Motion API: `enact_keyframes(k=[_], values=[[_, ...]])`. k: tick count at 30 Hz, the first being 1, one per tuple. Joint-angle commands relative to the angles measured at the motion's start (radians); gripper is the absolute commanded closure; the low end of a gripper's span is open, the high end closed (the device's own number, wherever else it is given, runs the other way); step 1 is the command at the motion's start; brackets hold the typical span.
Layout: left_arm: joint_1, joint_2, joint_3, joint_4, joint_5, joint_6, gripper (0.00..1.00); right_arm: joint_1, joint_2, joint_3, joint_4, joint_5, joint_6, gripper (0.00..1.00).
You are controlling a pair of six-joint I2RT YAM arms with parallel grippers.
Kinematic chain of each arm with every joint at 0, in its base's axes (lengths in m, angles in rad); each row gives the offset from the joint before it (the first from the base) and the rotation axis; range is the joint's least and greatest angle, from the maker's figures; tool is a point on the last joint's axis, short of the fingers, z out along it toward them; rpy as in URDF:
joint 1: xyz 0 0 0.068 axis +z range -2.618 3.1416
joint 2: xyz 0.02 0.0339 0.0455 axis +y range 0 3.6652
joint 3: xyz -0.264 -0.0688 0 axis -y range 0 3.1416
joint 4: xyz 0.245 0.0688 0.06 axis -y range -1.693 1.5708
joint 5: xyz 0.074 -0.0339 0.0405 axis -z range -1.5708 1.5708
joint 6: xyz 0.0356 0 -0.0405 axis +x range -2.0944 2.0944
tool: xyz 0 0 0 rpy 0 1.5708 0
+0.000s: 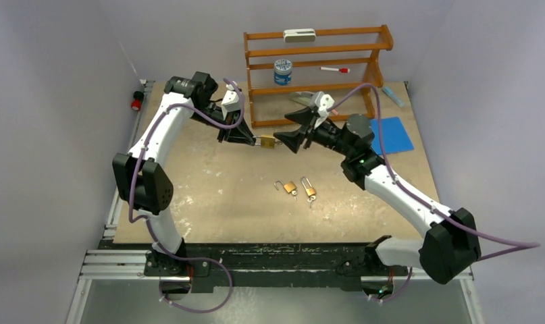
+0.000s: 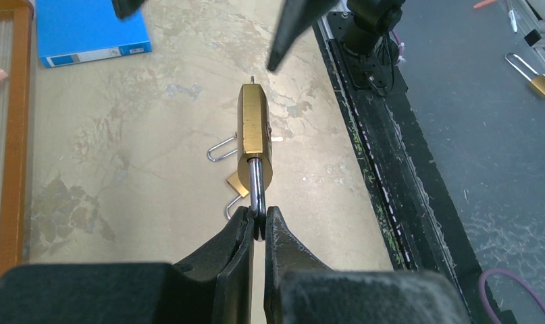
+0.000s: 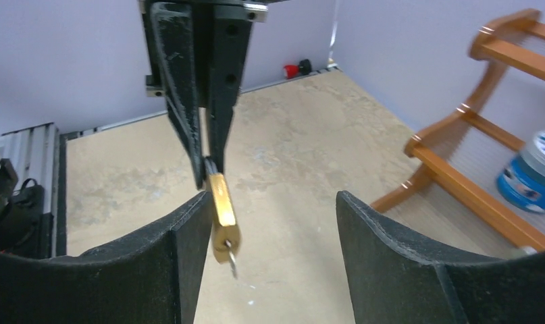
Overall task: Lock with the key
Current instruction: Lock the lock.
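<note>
My left gripper is shut on the steel shackle of a brass padlock and holds it above the table. The padlock points away from the fingers. A small silver key sticks out of its bottom end; only its tip shows in the left wrist view. My right gripper is open and empty just right of the padlock. The padlock's end sits by its left finger, with the key in the gap.
Two more brass padlocks lie open on the table in front. A wooden rack stands at the back with a blue-lidded jar and a marker. A blue pad lies at the right.
</note>
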Motion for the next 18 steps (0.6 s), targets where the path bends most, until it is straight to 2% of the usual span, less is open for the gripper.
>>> enact_keyframes(k=[1, 7, 13, 18], values=[[0.000, -0.057, -0.005, -0.013, 0.064, 0.026, 1.00, -0.066, -0.067, -0.065, 0.060, -0.045, 0.017, 0.31], [0.000, -0.061, -0.014, -0.012, 0.064, 0.032, 1.00, -0.068, -0.032, -0.038, -0.039, -0.150, -0.086, 0.37], [0.000, -0.068, -0.019, -0.013, 0.064, 0.038, 1.00, -0.067, -0.002, -0.015, -0.054, -0.265, -0.089, 0.45], [0.000, -0.064, -0.019, -0.013, 0.065, 0.036, 1.00, -0.067, 0.011, -0.011, -0.057, -0.285, -0.083, 0.54]])
